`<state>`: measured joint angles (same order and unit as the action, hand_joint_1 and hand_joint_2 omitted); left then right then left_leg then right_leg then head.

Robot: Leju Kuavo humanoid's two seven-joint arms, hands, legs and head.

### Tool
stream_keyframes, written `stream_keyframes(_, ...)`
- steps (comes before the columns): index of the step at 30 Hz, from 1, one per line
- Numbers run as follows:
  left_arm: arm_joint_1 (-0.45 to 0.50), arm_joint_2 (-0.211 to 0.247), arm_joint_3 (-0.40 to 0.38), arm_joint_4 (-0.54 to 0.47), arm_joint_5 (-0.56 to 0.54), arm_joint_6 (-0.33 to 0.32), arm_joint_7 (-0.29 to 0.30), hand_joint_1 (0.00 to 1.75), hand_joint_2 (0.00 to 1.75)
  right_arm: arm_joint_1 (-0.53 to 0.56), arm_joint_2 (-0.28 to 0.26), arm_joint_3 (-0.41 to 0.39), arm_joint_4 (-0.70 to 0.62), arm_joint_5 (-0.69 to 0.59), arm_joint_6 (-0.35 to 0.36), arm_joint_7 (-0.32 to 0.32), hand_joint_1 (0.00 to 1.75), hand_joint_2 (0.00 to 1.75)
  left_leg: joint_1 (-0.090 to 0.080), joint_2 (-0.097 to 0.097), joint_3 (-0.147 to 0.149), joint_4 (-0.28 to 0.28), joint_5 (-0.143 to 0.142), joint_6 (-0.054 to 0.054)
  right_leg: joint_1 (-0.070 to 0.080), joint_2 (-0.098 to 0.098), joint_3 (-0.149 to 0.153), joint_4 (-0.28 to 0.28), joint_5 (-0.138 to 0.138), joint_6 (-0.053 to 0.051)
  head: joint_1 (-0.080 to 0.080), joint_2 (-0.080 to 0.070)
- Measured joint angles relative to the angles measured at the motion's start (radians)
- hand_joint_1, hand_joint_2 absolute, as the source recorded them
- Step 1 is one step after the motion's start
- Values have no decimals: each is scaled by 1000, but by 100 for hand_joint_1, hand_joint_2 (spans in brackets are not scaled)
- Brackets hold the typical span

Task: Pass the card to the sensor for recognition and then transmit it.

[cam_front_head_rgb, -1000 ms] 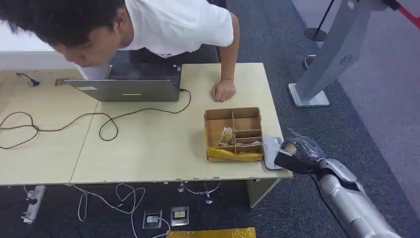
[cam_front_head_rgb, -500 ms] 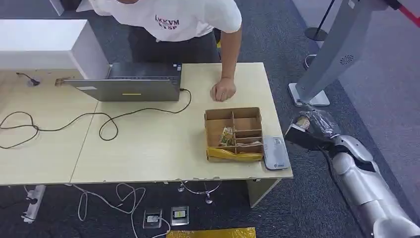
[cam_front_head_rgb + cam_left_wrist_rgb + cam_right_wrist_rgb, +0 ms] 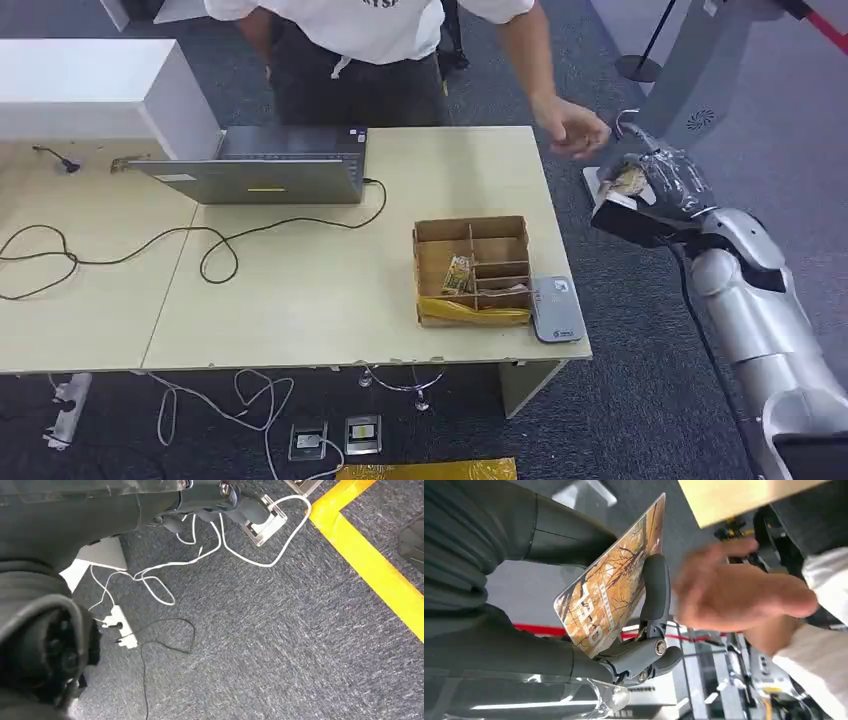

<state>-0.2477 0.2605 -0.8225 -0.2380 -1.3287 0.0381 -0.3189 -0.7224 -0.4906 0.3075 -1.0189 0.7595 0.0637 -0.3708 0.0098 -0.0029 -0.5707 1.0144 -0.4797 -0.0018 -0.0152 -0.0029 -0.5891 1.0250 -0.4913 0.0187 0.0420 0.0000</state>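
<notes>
Floor (image 3: 280, 645) of grey carpet lies nearest, with white cables (image 3: 165, 575) and a yellow stripe (image 3: 370, 575); the left hand (image 3: 45, 650) hangs above it, and whether its fingers are spread or curled cannot be told. Table (image 3: 300, 300) beyond carries a cardboard box (image 3: 472, 270) with dividers, and a grey sensor (image 3: 556, 310) lies touching the box's right side at the table's edge. Laptop (image 3: 270, 165) stands at the far edge, its black cable (image 3: 200, 245) looping across the top. Right hand (image 3: 655, 190), raised off the table's right side, pinches the card (image 3: 611, 582) between thumb (image 3: 549, 530) and fingers (image 3: 655, 590). Person's hand (image 3: 570, 130) reaches near the card, not touching it; the person (image 3: 370, 40) stands behind the table.
</notes>
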Motion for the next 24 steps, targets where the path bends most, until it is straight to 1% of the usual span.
stream_keyframes(3,-4,-2,-4,-1,-1,-6,-1,0,0,-51,23,8,42,19,-14,-19,175,175,0,0,0,0,0,0,0,0,0,0,0,0,0,0)
stream_keyframes(8,-12,-5,-11,-3,-1,-8,-1,0,0,-121,74,29,143,36,-69,-48,175,175,0,-1,0,0,0,0,0,0,0,1,0,0,0,0)
stream_keyframes(11,-14,-5,-13,-3,-1,-10,-1,0,0,-152,109,45,208,42,-85,-50,175,175,0,-1,0,0,0,0,0,-1,0,1,0,0,0,0)
stream_keyframes(15,-13,-5,-14,-3,0,-12,-1,0,0,-174,137,57,272,48,-94,-48,175,175,0,-3,-1,0,0,0,0,-3,0,1,0,0,0,0)
stream_keyframes(16,-13,-5,-15,-3,0,-14,-1,0,0,-178,142,58,280,51,-97,-48,28,175,0,-3,-1,0,0,0,0,-2,0,1,0,0,0,0)
stream_keyframes(17,-13,-5,-15,-3,0,-15,-1,0,0,-184,147,60,292,55,-101,-48,2,175,0,-3,-1,0,0,0,0,-2,-1,1,0,0,0,0)
stream_keyframes(24,-13,-5,-15,-3,0,-17,-1,0,0,-194,165,72,345,72,-127,-38,0,175,0,-3,-1,0,0,0,0,-2,-1,1,0,0,0,0)
